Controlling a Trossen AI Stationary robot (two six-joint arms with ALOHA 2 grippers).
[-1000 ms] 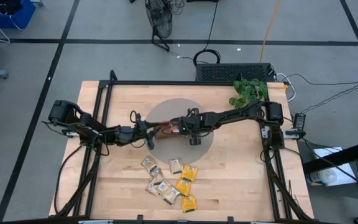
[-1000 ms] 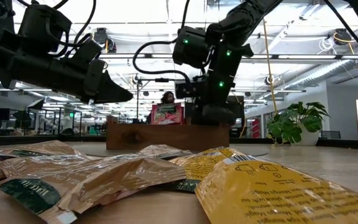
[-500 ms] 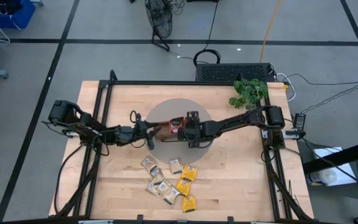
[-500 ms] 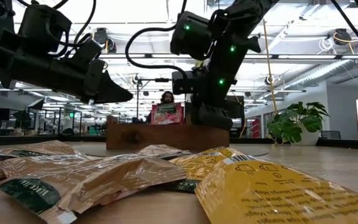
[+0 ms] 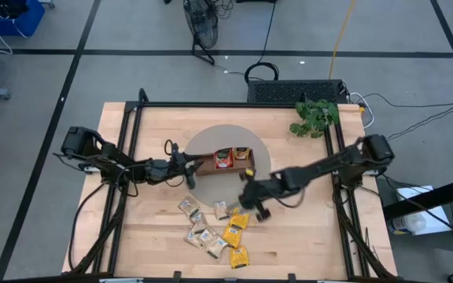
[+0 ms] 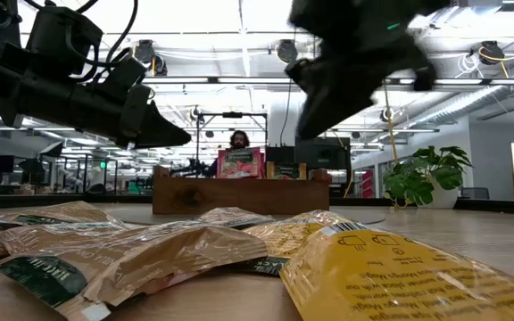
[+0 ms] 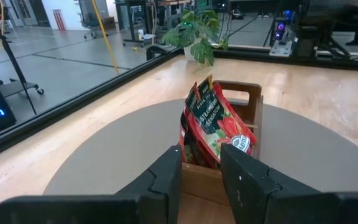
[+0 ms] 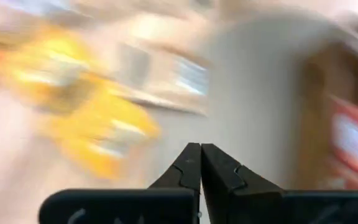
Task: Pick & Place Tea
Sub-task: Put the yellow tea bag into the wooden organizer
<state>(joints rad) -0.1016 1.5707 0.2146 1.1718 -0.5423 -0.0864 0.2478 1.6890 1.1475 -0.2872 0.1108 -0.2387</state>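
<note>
The tea sachets lie in a loose heap on the near part of the table, beige ones and yellow ones; they fill the low view's foreground. Red sachets stand upright in the wooden tray, with a yellow one beside them. My right gripper hovers shut over the heap's far edge. My left gripper is open at the tray's left end. My left gripper has its open fingers right at the tray's left end wall, coming level from the table's left. I cannot tell whether they touch the wood.
The tray sits on a round grey mat in the middle of the table. A potted plant stands at the far right corner. Black frame rails run along both sides. Bare wood lies right of the heap.
My right gripper has left the tray and swung fast toward the table's near edge, and now hovers over the heap's far side. A yellow sachet shows in the tray where that gripper was. The left arm kept still.
</note>
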